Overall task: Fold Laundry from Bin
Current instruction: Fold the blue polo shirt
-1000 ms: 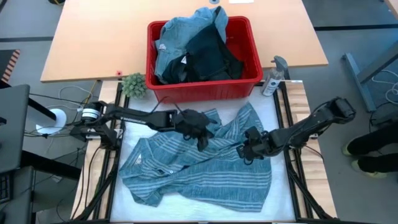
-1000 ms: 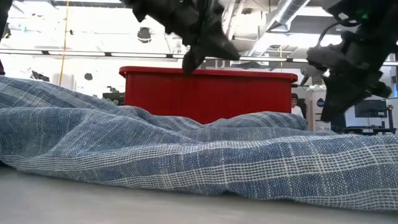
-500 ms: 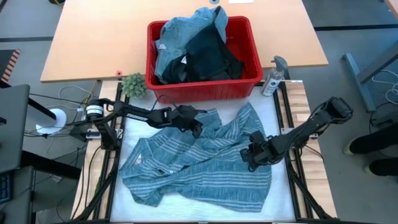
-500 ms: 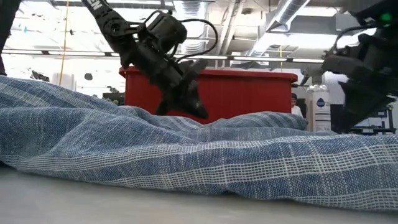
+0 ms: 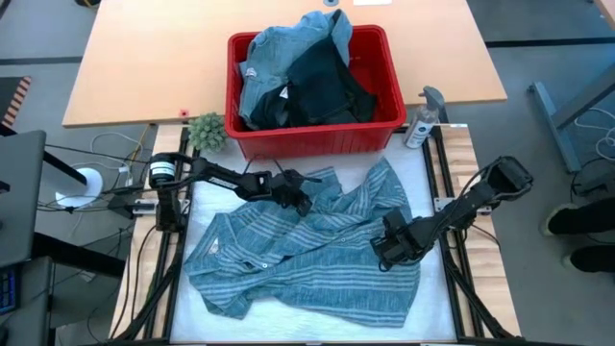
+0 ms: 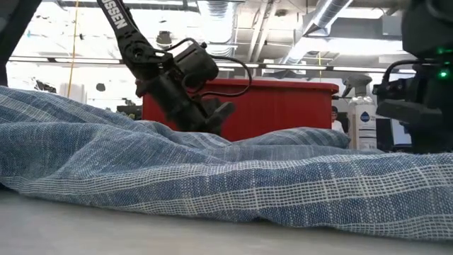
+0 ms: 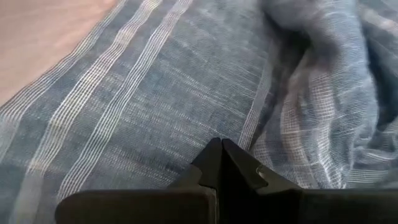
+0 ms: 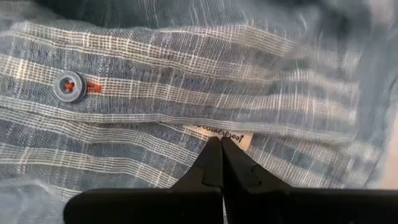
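A small green plant [image 5: 207,132] stands at the near edge of the tan bench [image 5: 144,58], with a tiny red object [image 5: 184,114] just beside it. A clear spray bottle [image 5: 422,120] with a grey trigger stands at the same edge farther along; in the low view it [image 6: 362,113] rises against the bright room. A white roll [image 5: 88,181] and loose cables [image 5: 106,149] lie off the bench's side. A white mat [image 5: 437,298] lies between black rails [image 5: 450,192]. Dark shoes [image 5: 579,221] show at the frame's edge on the grey floor [image 5: 557,48]. Ceiling pipes [image 6: 325,14] run overhead.
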